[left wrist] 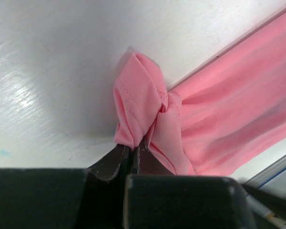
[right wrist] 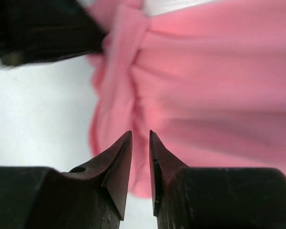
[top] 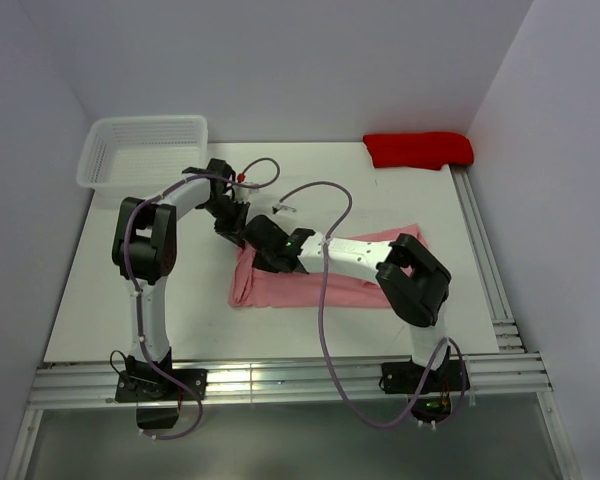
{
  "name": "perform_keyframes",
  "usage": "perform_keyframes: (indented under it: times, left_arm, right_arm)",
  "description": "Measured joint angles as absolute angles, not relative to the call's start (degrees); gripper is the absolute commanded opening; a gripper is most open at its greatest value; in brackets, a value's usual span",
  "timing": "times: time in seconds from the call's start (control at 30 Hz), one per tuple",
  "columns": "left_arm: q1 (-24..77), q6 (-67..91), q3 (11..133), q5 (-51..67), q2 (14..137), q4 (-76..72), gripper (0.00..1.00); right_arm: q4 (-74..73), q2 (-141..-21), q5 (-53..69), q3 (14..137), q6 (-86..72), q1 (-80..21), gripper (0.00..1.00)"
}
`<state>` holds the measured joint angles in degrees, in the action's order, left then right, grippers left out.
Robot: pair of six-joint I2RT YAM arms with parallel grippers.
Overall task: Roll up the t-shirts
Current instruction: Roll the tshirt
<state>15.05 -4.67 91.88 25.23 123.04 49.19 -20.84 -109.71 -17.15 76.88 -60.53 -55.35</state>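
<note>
Right now, you are looking at the pink t-shirt (top: 310,288) lying as a bunched, folded strip across the middle of the table (top: 180,300). Your left gripper (left wrist: 133,145) is clenching a gathered fold at the shirt's far left end, its jaws pressed together on the fabric. Your right gripper (right wrist: 140,138) is hovering just beside it over the same end, its jaws standing slightly parted and gripping nothing. A white basket (top: 145,150) is sitting at the far left corner, and a red cloth (top: 418,150) is lying at the far right.
</note>
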Motion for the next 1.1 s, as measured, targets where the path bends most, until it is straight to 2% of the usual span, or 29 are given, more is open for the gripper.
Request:
perform_keyframes:
  times: [0.33,0.67,1.1]
  left_arm:
    - [15.46,-4.69,92.88,22.55,123.04,50.94,0.00]
    - [15.46,-4.73,93.73,21.47,123.11,51.96,0.00]
    - [15.68,-4.84,94.56,20.64,123.28,52.84,0.00]
  right_arm:
    - [-26.65,-115.31,-20.38,97.14,-57.34,-62.33,0.26]
    - [-26.33,-124.81,-17.06,98.35,-54.50,-62.19,0.26]
    - [-29.85,-125.16,-18.44,95.31,-56.60,-62.11,0.27]
